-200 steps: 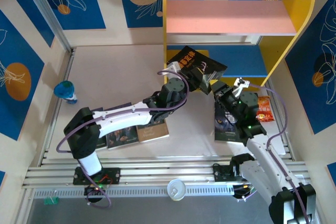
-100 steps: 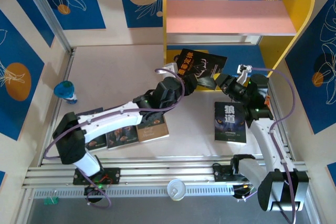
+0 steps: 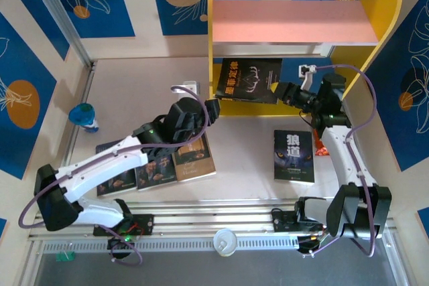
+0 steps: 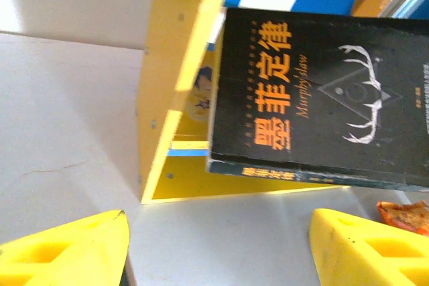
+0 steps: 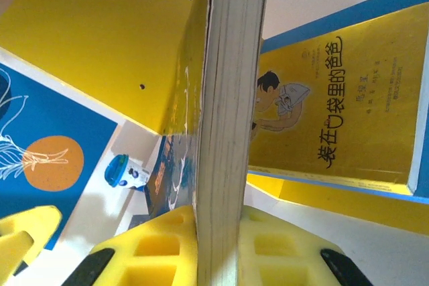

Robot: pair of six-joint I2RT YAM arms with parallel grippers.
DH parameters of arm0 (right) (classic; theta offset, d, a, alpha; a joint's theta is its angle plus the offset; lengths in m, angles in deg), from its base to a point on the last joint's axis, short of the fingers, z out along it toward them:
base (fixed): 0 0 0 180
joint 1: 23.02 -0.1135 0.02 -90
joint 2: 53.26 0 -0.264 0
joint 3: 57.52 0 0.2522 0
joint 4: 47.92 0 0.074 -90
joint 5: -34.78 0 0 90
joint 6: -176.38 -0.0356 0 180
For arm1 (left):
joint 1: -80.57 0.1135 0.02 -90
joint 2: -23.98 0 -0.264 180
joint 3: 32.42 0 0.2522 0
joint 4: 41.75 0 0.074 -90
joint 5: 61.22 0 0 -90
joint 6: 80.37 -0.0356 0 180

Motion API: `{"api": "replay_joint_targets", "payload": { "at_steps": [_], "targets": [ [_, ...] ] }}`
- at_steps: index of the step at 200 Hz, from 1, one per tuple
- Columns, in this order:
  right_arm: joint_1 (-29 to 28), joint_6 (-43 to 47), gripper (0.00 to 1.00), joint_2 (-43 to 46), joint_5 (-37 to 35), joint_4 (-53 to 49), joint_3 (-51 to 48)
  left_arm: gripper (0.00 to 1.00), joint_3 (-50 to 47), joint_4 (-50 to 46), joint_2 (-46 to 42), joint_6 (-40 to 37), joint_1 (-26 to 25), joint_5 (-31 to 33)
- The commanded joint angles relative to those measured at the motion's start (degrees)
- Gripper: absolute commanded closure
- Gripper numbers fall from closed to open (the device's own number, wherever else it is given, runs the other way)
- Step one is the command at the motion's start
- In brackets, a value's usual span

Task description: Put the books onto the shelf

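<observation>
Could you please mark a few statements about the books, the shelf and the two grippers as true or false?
1. The right gripper is shut on the black antler book. True.
2. The left gripper grips that book too. False: its fingers are apart, with nothing between them, short of the book.
3. The wolf-face book stands on the pink upper board. False: it lies flat on the table, in front of the shelf.
4. A yellow-covered book sits in the shelf's lower tier. True.
</observation>
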Motion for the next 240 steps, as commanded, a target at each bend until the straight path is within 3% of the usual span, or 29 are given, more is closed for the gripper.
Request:
{"api": "replay_joint_targets", "payload": {
  "at_steps": [1, 158, 240],
  "targets": [
    [0.38, 3.69, 0.97, -0.94, 4.41, 2.67, 3.39, 0.29, -2.2, -3.07, -2.67, -1.92, 1.24, 1.73],
    [1.43, 6.06, 0.97, -18.78, 13.25, 4.95, 13.04, 0.29, -5.06, -1.32, -3.88, -1.09, 2.05, 0.75],
    [0.11, 8.26, 0.94, -25.4, 12.13, 1.27, 16.02, 0.29, -4.98, -0.43, -3.47, -0.95, 2.05, 1.1]
  ]
}}
